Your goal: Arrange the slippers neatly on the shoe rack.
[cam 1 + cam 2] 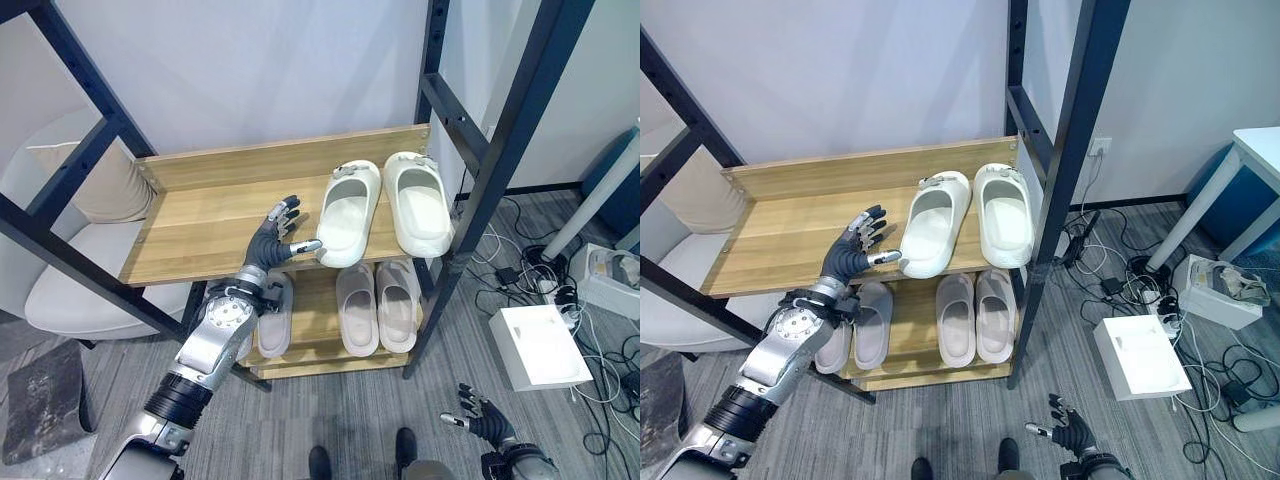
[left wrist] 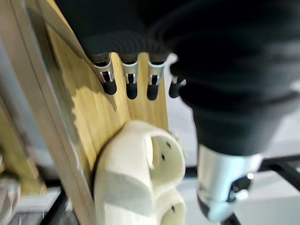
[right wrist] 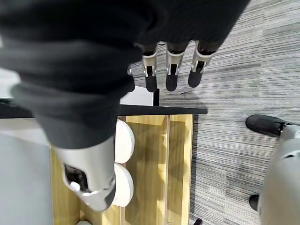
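Note:
Two cream slippers lie on the top wooden shelf [image 1: 210, 225] of the shoe rack. The left slipper [image 1: 348, 212] is slanted, its heel toward the shelf's front edge; the right slipper [image 1: 416, 200] lies straight against the rack's right post. My left hand [image 1: 274, 238] is open over the shelf, its thumb tip at the slanted slipper's heel [image 2: 136, 178]. The fingers [image 2: 131, 84] are straight above the wood. My right hand [image 1: 482, 418] hangs open low over the floor, holding nothing.
On the lower shelf lie a pair of grey slippers [image 1: 377, 305] and another grey pair [image 1: 275, 315] at the left. A beige chair [image 1: 90, 240] stands left of the rack. A white box [image 1: 540, 345] and cables [image 1: 590, 340] lie on the floor at the right.

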Tool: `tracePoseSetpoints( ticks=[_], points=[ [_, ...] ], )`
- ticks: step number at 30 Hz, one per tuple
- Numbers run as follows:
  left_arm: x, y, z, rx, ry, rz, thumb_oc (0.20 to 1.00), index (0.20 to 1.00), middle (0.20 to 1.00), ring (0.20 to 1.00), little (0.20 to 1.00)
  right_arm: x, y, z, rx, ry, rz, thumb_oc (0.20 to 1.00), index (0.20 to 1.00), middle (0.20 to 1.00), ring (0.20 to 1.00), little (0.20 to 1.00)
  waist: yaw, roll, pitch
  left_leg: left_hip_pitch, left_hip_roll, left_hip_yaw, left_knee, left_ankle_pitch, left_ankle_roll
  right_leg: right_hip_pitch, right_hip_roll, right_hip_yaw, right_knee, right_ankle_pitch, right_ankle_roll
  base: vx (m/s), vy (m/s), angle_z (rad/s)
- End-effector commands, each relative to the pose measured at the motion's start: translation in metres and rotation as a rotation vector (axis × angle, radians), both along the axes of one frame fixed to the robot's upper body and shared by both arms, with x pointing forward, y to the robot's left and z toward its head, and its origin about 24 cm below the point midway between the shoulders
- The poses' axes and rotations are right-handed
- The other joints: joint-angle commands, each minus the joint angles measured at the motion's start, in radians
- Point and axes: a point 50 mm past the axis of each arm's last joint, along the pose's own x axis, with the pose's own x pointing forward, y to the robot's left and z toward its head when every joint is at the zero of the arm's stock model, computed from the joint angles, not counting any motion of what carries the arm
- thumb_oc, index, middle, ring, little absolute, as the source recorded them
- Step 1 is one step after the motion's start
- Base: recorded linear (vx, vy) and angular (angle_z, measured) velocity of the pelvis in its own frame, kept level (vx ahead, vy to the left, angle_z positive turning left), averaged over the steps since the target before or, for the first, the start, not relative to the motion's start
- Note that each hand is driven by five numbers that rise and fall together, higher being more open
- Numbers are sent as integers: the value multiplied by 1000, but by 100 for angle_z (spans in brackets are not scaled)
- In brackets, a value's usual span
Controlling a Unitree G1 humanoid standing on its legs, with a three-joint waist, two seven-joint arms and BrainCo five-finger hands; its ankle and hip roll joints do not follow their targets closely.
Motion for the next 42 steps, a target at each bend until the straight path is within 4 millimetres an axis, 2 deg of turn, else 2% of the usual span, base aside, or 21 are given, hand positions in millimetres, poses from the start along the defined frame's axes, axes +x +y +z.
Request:
tracePoseSetpoints(
  ticks=[1, 5, 9, 12, 18, 21, 22, 23, 25, 28, 30, 31, 32, 35, 36, 37, 38, 39, 40, 41, 42],
  points=[
    [6, -15, 19, -82, -17, -117, 1000, 1000, 1000, 1000, 1000, 11, 1, 9, 11, -40, 55, 1000, 1000, 1000, 1000, 1000, -6, -36, 1, 48, -34, -5, -1, -64, -15, 75, -6, -33, 2, -112, 61, 0, 0, 0],
    [12, -32, 22, -96, -11, -152, 1000, 1000, 1000, 1000, 1000, 12, 5, 8, 16, -32, 85, 1000, 1000, 1000, 1000, 1000, -12, -35, -2, 48, -35, -4, -1, -64, -15, 76, -7, -35, 2, -113, 61, 0, 0, 0],
    [27, -61, 31, -112, -24, -165, 1000, 1000, 1000, 1000, 1000, 17, 10, 8, 26, -35, 100, 1000, 1000, 1000, 1000, 1000, -28, -36, -4, 46, -37, 1, -1, -65, -15, 71, -7, -31, 2, -112, 63, 8, 6, 5],
    [38, -69, 32, -94, -22, -131, 1000, 1000, 1000, 1000, 1000, 18, 12, 7, 24, -33, 103, 1000, 1000, 1000, 1000, 1000, -38, -36, -3, 47, -36, 7, -1, -68, -14, 70, -8, -26, 2, -111, 66, 0, 0, 0],
    [54, -56, 46, 13, -111, -2, 1000, 1000, 1000, 1000, 1000, 18, 13, 5, 29, -40, 77, 1000, 1000, 1000, 1000, 1000, -46, -39, -5, 51, -36, 14, -1, -70, -14, 72, -8, -22, 2, -112, 67, 4, -4, -3],
    [54, -42, 55, 107, -201, 60, 1000, 1000, 1000, 1000, 1000, 16, 14, 3, 32, -42, 57, 1000, 1000, 1000, 1000, 1000, -38, -43, -6, 55, -34, 11, -1, -70, -15, 76, -8, -27, 2, -114, 66, 0, -8, -4],
    [52, -28, 64, 151, -270, 118, 1000, 1000, 1000, 1000, 1000, 16, 15, 3, 37, -50, 51, 1000, 1000, 1000, 1000, 1000, -31, -45, -8, 56, -34, 7, -1, -70, -16, 80, -7, -30, 2, -115, 65, 0, 0, 0],
    [52, -28, 64, 151, -270, 118, 1000, 1000, 1000, 1000, 1000, 16, 15, 3, 37, -50, 51, 1000, 1000, 1000, 1000, 1000, -31, -45, -8, 56, -34, 7, -1, -70, -16, 80, -7, -30, 2, -115, 65, 0, 0, 0],
    [38, 7, 73, 187, -384, 280, 1000, 1000, 1000, 1000, 1000, 18, 18, 3, 44, -72, 37, 1000, 1000, 1000, 1000, 1000, -4, -52, -10, 57, -34, -6, -1, -68, -17, 89, -7, -42, 2, -119, 62, 0, 0, 0],
    [26, 21, 70, 144, -401, 329, 1000, 1000, 1000, 1000, 1000, 19, 21, 3, 47, -81, 31, 1000, 1000, 1000, 1000, 1000, 8, -56, -10, 57, -33, -11, -1, -67, -17, 91, -7, -48, 2, -120, 61, -14, -2, 4],
    [4, 31, 75, -54, -444, 325, 1000, 1000, 1000, 1000, 1000, 19, 24, 2, 59, -83, 27, 1000, 1000, 1000, 1000, 1000, 28, -62, -11, 55, -34, -18, -1, -65, -17, 93, -8, -54, 2, -118, 60, -22, -2, 17],
    [-5, 29, 76, -195, -440, 284, 1000, 1000, 1000, 1000, 1000, 18, 24, 2, 62, -81, 25, 1000, 1000, 1000, 1000, 1000, 34, -65, -11, 55, -35, -21, -1, -65, -17, 93, -7, -56, 2, -118, 59, -9, -2, 14],
    [-5, 29, 76, -195, -440, 284, 1000, 1000, 1000, 1000, 1000, 18, 24, 2, 62, -81, 25, 1000, 1000, 1000, 1000, 1000, 34, -65, -12, 55, -35, -21, -1, -65, -17, 93, -7, -56, 2, -118, 59, -16, 5, 12],
    [-36, 7, 85, -385, -468, 8, 1000, 1000, 1000, 1000, 1000, 13, 23, -3, 71, -58, 8, 1000, 1000, 1000, 1000, 1000, 53, -74, -10, 52, -36, -32, -1, -66, -14, 95, -8, -61, 2, -119, 57, -15, 5, 17],
    [-36, 8, 85, -385, -467, 8, 1000, 1000, 1000, 1000, 1000, 13, 23, -3, 72, -57, 8, 1000, 1000, 1000, 1000, 1000, 53, -74, -11, 52, -36, -32, -1, -66, -14, 96, -8, -61, 2, -119, 57, -11, -5, 12],
    [-48, -9, 87, -465, -451, -149, 1000, 1000, 1000, 1000, 1000, 9, 25, -7, 78, -36, 10, 1000, 1000, 1000, 1000, 1000, 59, -79, -11, 51, -37, -39, -1, -67, -12, 98, -9, -66, 2, -120, 56, -7, -5, 6],
    [-55, -21, 86, -470, -428, -261, 1000, 1000, 1000, 1000, 1000, 9, 26, -8, 75, -29, 26, 1000, 1000, 1000, 1000, 1000, 61, -81, -11, 52, -37, -43, -1, -68, -12, 100, -9, -68, 2, -121, 56, -7, -5, 6],
    [-55, -21, 86, -470, -428, -261, 1000, 1000, 1000, 1000, 1000, 9, 26, -8, 75, -29, 26, 1000, 1000, 1000, 1000, 1000, 61, -81, -11, 52, -37, -43, -1, -68, -12, 100, -9, -68, 2, -121, 56, -7, -2, 13],
    [-68, -34, 83, -426, -401, -402, 1000, 1000, 1000, 1000, 1000, 9, 26, -8, 79, -23, 31, 1000, 1000, 1000, 1000, 1000, 67, -83, -10, 51, -37, -49, -1, -69, -11, 101, -9, -72, 2, -123, 56, -7, -2, 11],
    [-68, -34, 83, -426, -401, -403, 1000, 1000, 1000, 1000, 1000, 9, 26, -9, 79, -22, 31, 1000, 1000, 1000, 1000, 1000, 67, -84, -11, 51, -37, -49, -1, -69, -11, 101, -9, -72, 2, -124, 56, -18, -3, 9],
    [-77, -42, 72, -366, -340, -506, 1000, 1000, 1000, 1000, 1000, 10, 27, -9, 83, -22, 44, 1000, 1000, 1000, 1000, 1000, 74, -85, -8, 51, -37, -54, -1, -69, -11, 102, -8, -74, 2, -125, 56, 0, 0, 0]
  ],
)
